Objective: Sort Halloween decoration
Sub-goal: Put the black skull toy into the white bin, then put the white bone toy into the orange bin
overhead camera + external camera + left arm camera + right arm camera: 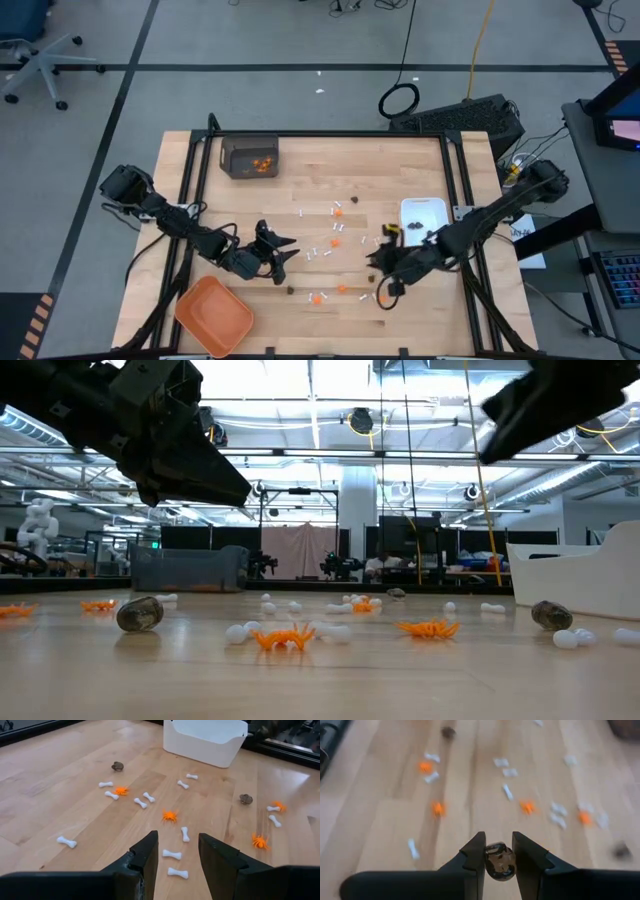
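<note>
Halloween decoration (170, 815): orange spiders, white bones, dark round bits, scattered.

A light wooden table (300, 190) with a black frame fills the middle of the overhead frame. On it, a dark bin (249, 156) holding orange bits sits at upper left, an orange tray (213, 316) at lower left, and a white rectangular dish (424, 218) at right. Scattered across the centre lie small white sticks (172, 854), orange bits (170, 815) and dark brown-black bits (117, 766), mostly apart from one another.
</note>
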`<action>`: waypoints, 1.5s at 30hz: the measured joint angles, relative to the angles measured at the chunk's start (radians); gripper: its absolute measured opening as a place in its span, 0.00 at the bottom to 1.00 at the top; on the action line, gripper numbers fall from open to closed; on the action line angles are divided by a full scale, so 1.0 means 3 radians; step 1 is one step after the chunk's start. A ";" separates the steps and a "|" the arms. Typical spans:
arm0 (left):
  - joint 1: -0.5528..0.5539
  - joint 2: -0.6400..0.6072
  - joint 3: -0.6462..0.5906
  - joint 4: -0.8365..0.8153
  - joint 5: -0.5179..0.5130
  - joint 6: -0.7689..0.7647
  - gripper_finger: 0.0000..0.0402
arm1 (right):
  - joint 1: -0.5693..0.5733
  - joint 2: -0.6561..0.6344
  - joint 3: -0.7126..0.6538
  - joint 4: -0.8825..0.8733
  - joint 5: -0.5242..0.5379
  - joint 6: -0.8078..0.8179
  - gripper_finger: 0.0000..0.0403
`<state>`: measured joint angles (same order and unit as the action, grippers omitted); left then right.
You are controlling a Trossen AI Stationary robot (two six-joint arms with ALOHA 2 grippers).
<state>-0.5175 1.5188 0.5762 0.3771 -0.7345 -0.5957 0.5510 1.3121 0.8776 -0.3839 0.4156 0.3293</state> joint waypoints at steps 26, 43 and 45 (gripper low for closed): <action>-0.0006 -0.0001 0.0000 0.0117 0.0001 -0.0092 0.34 | -0.0140 -0.0632 -0.0485 -0.2796 0.0023 0.2104 0.16; -0.0019 -0.0001 0.0000 0.0122 0.0003 -0.0183 0.34 | -0.0052 -0.0640 -0.0579 -0.2503 0.0561 0.2398 0.38; -0.0027 -0.0001 0.0000 0.0121 0.0004 -0.0181 0.34 | 0.0016 -0.0640 -0.0579 -0.2219 0.0670 0.2325 0.38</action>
<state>-0.5256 1.5185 0.5762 0.4136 -0.7332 -0.6498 0.5558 1.1202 0.7040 -1.0498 0.6165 1.0268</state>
